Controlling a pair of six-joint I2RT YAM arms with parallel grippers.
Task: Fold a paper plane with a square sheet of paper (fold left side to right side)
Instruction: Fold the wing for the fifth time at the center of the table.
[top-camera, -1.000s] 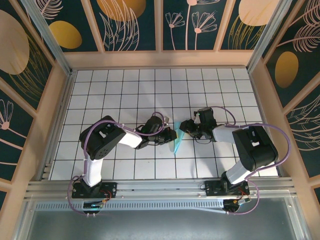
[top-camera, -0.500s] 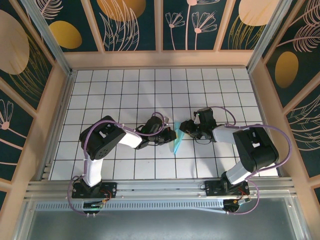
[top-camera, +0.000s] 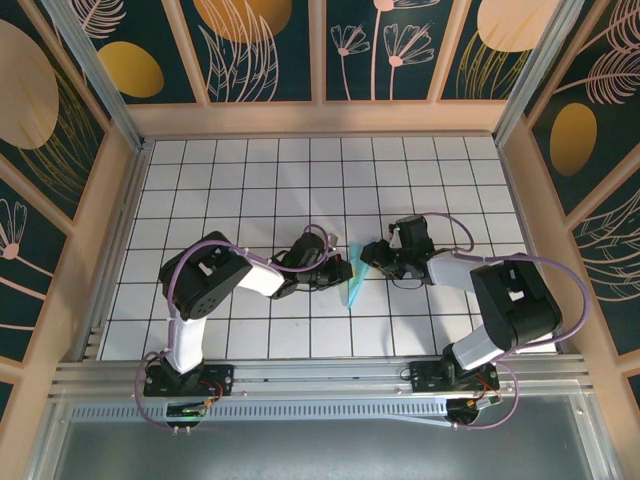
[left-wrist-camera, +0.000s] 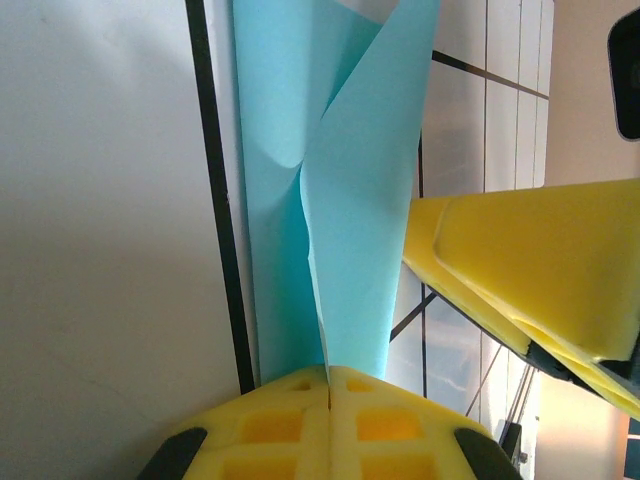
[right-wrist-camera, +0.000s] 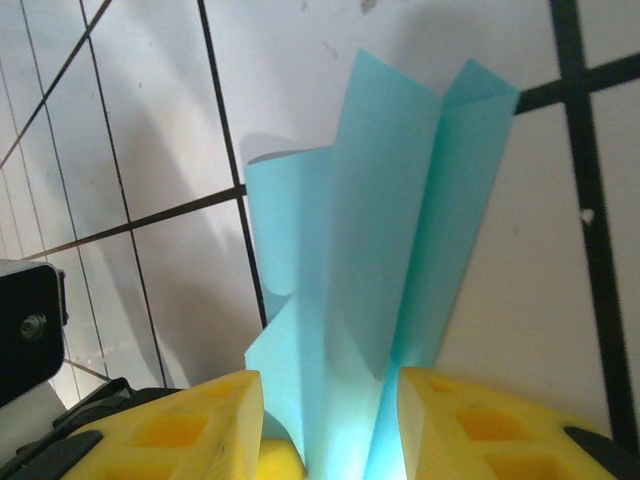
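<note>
So the paper (top-camera: 354, 278) sits near the middle of the table (top-camera: 250, 180), a slim creased turquoise strip caught between our two grippers. From above, its long axis runs near to far, leaning slightly: the far end tips to the right and the near end to the left. It looks wider at the far end and narrows toward us, so we judge the point to face the near edge, though the strip is small in that view.

Our left gripper (left-wrist-camera: 328, 374) comes at it from the left, side-on to that axis. Its jaws are closed tight on a raised layer, which rises out from between the yellow fingers (left-wrist-camera: 270, 425) while another layer lies flat on the table just beside the fold.

Our right gripper (right-wrist-camera: 330, 390) meets the paper from the right, a little farther back along the strip. Its jaws are partly apart and the upright layers stand in the gap; we see no clear pinch there.

Both grippers are at the paper, on opposite sides. Only the left one has a firm hold, so we judge the next move to be the right one's: close at the paper while the left stays put and holds it.
</note>
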